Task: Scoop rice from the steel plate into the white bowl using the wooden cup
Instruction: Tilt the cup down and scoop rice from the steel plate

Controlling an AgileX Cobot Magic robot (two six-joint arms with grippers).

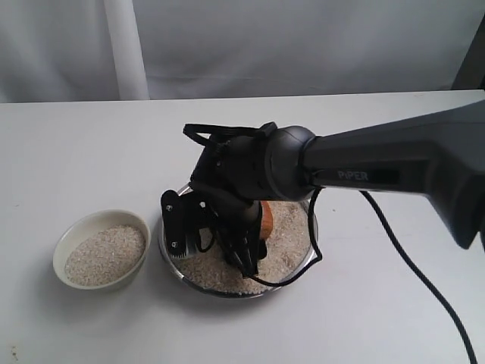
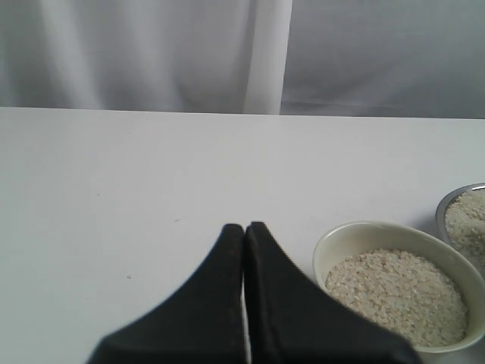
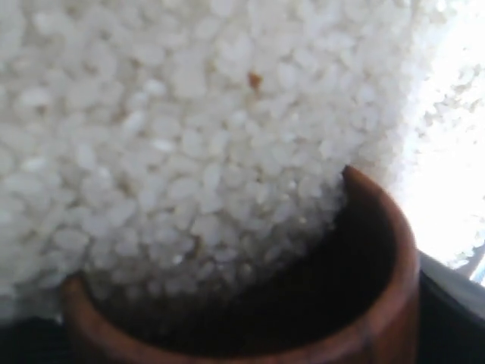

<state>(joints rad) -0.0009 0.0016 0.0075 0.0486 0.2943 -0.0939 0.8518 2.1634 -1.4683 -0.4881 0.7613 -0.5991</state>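
Observation:
The steel plate (image 1: 168, 262) sits mid-table, filled with rice (image 1: 289, 227). My right gripper (image 1: 254, 250) reaches down into it, shut on the wooden cup (image 1: 267, 220), which is mostly hidden behind the wrist. Up close, the wooden cup (image 3: 379, 250) lies tipped with its dark mouth pushed into the rice (image 3: 189, 152), and grains spill over its rim. The white bowl (image 1: 76, 227) stands left of the plate and holds rice (image 1: 104, 254). My left gripper (image 2: 245, 227) hovers shut and empty over bare table, with the white bowl (image 2: 356, 235) and the plate's rim (image 2: 447, 199) beside it.
A black cable (image 1: 417, 265) trails from the right arm across the table toward the front right. A grey curtain (image 1: 303, 45) hangs behind the table's far edge. The left arm does not show in the exterior view.

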